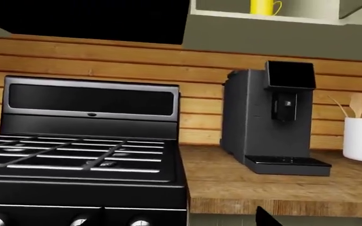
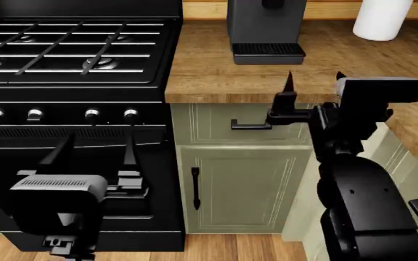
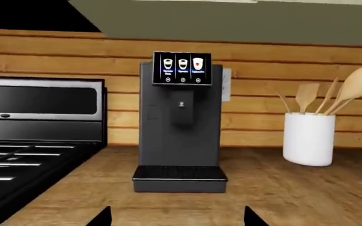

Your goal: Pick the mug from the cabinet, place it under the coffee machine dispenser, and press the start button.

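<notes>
The yellow mug (image 1: 264, 6) stands in the open upper cabinet (image 1: 231, 16), above and a little left of the dark grey coffee machine (image 1: 266, 117) on the wooden counter. The right wrist view faces the machine: black dispenser (image 3: 182, 108) over the ribbed drip tray (image 3: 179, 173), lit panel (image 3: 182, 69) with three small buttons; which one is the start button I cannot tell. My left gripper (image 2: 96, 149) hangs open, low in front of the oven. My right gripper (image 2: 314, 81) is open at the counter's front edge, empty, well short of the machine.
A black gas stove (image 2: 71, 49) fills the counter's left side. A white crock (image 3: 308, 139) with wooden spoons stands right of the machine. Green base cabinets with dark handles (image 2: 194, 187) sit below the counter (image 2: 216, 81).
</notes>
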`<state>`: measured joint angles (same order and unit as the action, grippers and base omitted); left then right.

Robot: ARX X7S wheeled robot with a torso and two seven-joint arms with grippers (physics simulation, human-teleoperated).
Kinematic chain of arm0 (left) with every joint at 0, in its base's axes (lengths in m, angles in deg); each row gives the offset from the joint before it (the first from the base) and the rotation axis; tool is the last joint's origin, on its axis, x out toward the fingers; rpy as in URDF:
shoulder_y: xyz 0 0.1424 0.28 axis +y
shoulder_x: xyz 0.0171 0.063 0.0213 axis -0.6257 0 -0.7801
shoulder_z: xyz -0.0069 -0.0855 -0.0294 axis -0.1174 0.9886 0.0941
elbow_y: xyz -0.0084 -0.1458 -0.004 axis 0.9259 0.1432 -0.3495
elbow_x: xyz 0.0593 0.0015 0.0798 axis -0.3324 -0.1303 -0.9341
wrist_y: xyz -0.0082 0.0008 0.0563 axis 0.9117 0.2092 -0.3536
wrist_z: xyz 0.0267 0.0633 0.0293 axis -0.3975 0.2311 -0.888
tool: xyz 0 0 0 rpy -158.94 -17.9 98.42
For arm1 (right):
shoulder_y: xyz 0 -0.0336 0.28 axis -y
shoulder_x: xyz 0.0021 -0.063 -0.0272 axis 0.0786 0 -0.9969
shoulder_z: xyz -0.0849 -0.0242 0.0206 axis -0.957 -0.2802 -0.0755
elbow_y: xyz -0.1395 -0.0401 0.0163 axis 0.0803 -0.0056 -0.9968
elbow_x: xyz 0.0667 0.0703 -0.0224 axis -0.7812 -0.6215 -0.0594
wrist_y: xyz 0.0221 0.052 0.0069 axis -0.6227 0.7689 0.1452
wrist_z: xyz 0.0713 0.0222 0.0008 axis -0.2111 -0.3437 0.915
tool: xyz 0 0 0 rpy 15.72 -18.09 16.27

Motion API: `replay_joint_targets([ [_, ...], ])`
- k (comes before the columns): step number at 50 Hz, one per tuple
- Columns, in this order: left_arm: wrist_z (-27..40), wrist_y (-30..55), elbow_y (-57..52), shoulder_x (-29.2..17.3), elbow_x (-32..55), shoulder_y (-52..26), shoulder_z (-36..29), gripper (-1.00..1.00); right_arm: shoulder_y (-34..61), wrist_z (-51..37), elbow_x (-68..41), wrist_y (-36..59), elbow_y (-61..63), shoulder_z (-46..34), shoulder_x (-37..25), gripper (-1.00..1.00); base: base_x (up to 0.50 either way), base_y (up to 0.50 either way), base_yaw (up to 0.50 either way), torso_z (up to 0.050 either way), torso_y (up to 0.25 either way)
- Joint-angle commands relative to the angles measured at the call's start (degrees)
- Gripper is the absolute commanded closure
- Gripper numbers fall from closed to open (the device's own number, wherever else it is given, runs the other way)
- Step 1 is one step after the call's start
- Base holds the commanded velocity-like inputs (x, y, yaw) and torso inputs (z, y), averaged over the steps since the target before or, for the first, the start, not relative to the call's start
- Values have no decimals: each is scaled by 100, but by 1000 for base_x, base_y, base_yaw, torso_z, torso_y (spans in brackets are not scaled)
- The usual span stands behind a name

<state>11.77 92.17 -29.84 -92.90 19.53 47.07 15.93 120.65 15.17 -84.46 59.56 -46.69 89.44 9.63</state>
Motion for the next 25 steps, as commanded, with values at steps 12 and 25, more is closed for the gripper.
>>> replay_joint_targets([
  [12, 130, 617, -744, -205, 322, -2, 25, -100, 5412, 632, -623, 3779, -2006, 170, -509, -100, 0, 0, 0, 0, 0],
  [25, 161, 787, -1004, -313, 485, 66, 18, -100, 9792, 1356, 189, -285, -9611, -1170, 41, -100, 0, 0, 0, 0, 0],
])
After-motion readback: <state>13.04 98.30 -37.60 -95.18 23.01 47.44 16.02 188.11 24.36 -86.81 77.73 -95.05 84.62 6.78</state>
